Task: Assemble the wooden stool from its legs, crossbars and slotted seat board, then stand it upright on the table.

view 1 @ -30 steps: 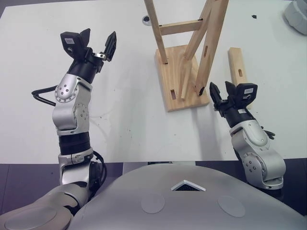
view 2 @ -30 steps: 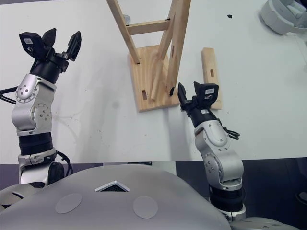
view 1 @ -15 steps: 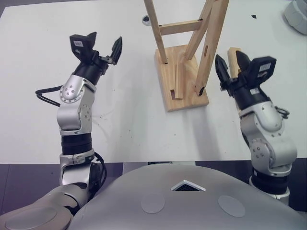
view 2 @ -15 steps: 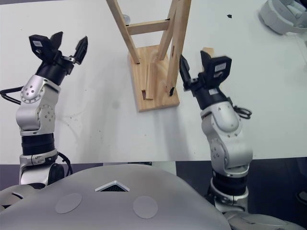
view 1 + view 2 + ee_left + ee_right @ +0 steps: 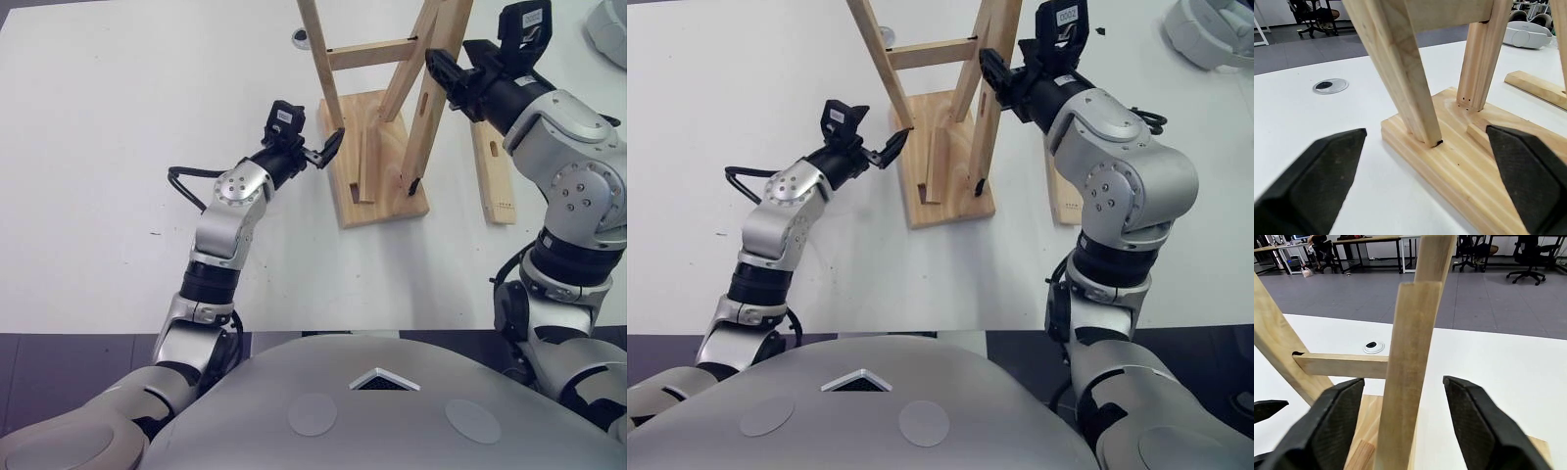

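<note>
Looking at the seat board (image 5: 387,201) lying flat on the white table (image 5: 118,147), right of centre, with legs standing up out of it. Got the left leg (image 5: 318,59) and the middle leg (image 5: 431,98) tied together by a crossbar (image 5: 372,54) up high. Spotting one loose leg (image 5: 490,171) flat on the table just right of the board.

Down low: finding the left gripper (image 5: 321,152) stretched out nearly level from a bent elbow and aimed at the foot of the left leg. Fingers spread wide, gripping nothing (one tip just beside the board's left edge, contact hard to call).

Up on the other side: catching the right gripper (image 5: 458,70) well above the table, forearm angled inward. Jaws parted either side of the right leg with a gap at both pads, so holding nothing.
</note>
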Robot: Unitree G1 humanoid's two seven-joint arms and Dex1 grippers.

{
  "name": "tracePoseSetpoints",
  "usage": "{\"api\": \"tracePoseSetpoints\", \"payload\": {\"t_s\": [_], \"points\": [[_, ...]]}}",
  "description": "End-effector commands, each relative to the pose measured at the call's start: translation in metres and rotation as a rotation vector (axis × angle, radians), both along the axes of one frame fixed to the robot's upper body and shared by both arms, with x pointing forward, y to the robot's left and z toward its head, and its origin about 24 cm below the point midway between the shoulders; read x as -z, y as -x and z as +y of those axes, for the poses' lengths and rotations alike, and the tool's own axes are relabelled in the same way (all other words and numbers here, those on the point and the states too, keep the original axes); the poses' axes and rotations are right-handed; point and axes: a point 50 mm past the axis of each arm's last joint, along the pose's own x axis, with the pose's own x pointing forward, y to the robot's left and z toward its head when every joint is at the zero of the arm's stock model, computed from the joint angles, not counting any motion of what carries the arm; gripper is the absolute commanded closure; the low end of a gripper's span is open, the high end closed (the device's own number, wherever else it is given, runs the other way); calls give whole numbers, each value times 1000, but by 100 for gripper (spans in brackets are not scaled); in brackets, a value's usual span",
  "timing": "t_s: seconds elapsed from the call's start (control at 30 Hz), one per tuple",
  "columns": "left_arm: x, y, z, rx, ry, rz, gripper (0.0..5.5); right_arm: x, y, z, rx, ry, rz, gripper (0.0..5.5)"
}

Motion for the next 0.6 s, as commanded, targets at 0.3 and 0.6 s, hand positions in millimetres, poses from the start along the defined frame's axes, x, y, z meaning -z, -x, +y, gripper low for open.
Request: {"api": "tracePoseSetpoints", "payload": {"t_s": [0.3, 0.6], "points": [[12, 3, 3, -48, -71, 12, 99, -12, -7, 3, -37, -48, 67, 440], [8, -2, 0, -46, -68, 2, 99, -9, 42, -8, 85, -197, -191, 445]]}}
